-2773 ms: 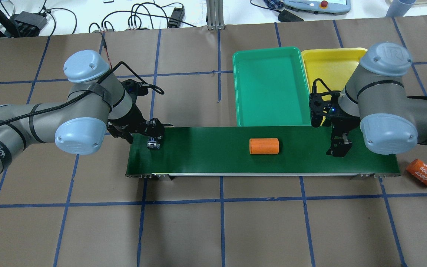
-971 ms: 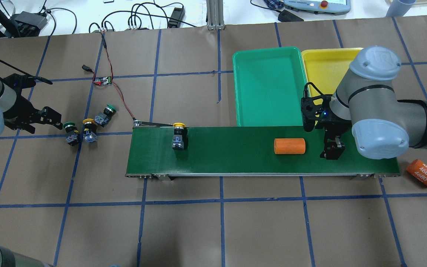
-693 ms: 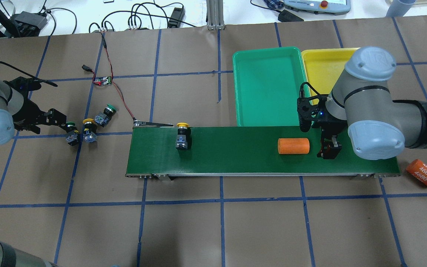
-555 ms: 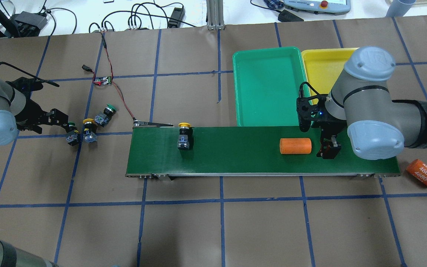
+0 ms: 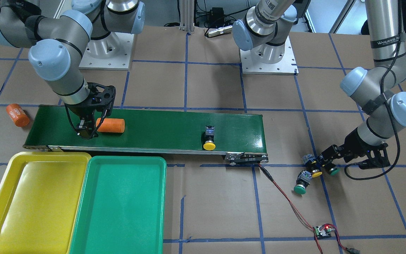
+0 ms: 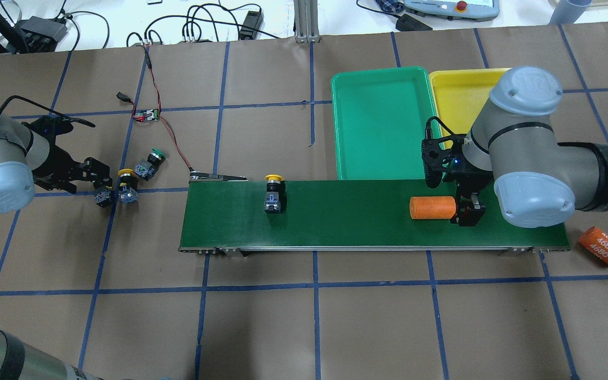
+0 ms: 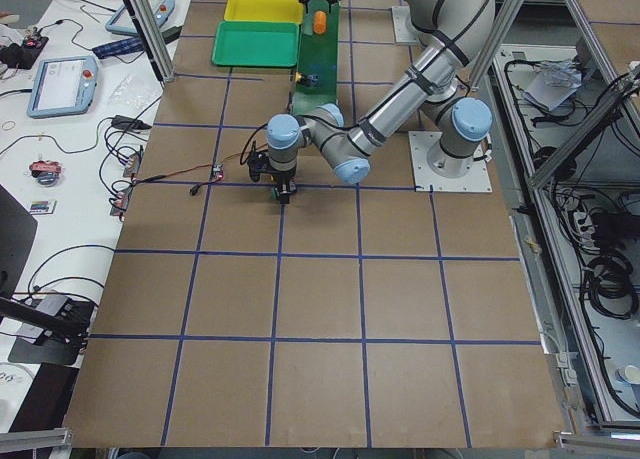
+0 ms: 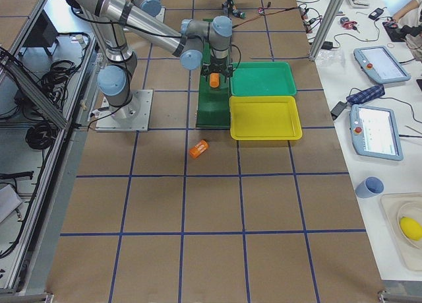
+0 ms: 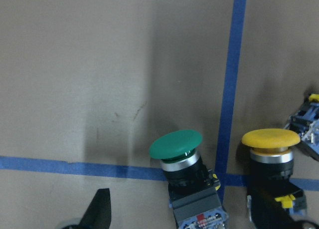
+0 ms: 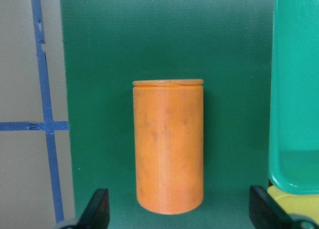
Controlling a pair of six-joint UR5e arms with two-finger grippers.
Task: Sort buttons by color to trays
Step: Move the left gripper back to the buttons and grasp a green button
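A yellow-capped button (image 6: 273,192) lies on the matte green belt (image 6: 335,224), apparently set there for carriage toward the trays. Three more lie on the paper (image 6: 167,237) off the belt's end away from the trays. There the left gripper (image 6: 98,179), fingers spread, brackets a green-capped button (image 9: 177,146), seemingly for pickup. The glossy, shallow green tray (image 6: 383,74) and yellow tray (image 6: 459,79) border the belt's other end, where the right gripper (image 6: 467,212) hangs unclenched around a smooth orange cylinder (image 6: 431,207).

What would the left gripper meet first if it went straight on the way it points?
Probably the nearest green button, dead ahead of the left gripper in its wrist view; the yellow button beside it sits off that line.
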